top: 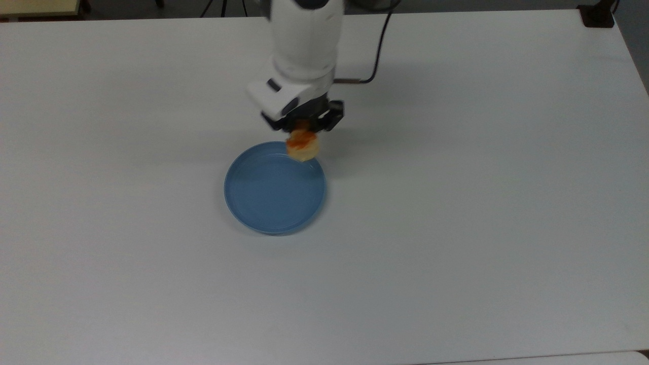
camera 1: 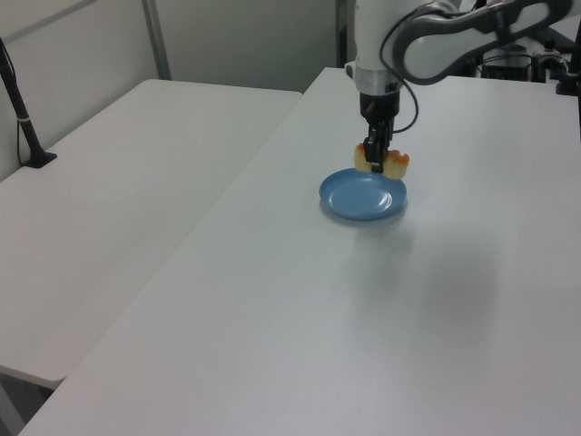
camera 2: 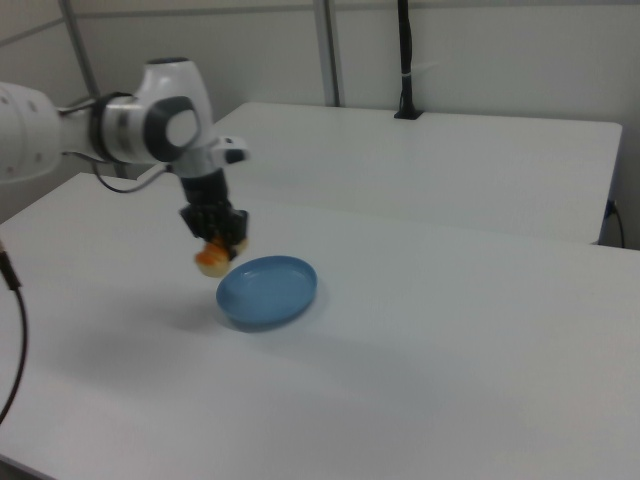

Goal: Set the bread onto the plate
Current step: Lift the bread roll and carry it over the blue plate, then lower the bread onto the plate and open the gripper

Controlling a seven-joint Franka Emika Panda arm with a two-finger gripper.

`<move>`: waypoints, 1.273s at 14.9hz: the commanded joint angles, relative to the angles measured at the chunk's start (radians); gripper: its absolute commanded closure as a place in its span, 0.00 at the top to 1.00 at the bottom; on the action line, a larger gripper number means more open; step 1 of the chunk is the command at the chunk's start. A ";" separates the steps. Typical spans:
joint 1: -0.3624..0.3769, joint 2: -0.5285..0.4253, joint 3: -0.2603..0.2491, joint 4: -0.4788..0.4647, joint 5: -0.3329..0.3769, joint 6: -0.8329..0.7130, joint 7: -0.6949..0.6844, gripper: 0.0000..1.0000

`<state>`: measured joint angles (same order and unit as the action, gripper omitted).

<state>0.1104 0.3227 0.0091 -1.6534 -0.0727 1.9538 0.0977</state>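
White bench (top: pixel 456 228) spreads wide under everything, with a second pale bench (camera 1: pixel 136 173) alongside it at the left view's left. Held up off the surface, the bread (top: pixel 303 144) hangs above the far rim of the blue plate (top: pixel 263 203), not touching it; in the right view the roll (camera 2: pixel 211 259) sits just beside the plate's (camera 2: pixel 285 295) left edge, in the air. Its orange-glazed top faces up. Pinching it across the middle is the hand (top: pixel 302 125), fingers closed on the bread, pointing straight down from the white arm (top: pixel 304 45). A dark cable (top: pixel 377 45) loops off the arm toward the top view's right
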 commanded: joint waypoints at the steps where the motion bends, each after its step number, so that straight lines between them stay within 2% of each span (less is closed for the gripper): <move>1: -0.047 0.143 0.003 0.096 -0.064 -0.007 -0.104 0.33; 3: -0.058 0.177 0.003 0.095 -0.068 0.063 -0.128 0.33; 5: -0.060 0.216 0.003 0.095 -0.059 0.144 -0.113 0.38; 6: -0.058 0.219 0.003 0.095 -0.058 0.163 -0.113 0.49; 8: -0.052 0.220 0.003 0.093 -0.064 0.168 -0.101 0.96; 9: -0.052 0.220 0.003 0.093 -0.068 0.169 -0.081 1.00; 13: -0.052 0.184 0.003 0.096 -0.064 0.159 -0.069 1.00; 17: -0.049 0.049 0.003 0.096 -0.055 0.041 -0.006 1.00; 19: -0.052 -0.037 0.002 0.095 -0.050 -0.070 0.025 1.00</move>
<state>0.0546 0.4153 0.0124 -1.5256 -0.1279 2.0117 0.0694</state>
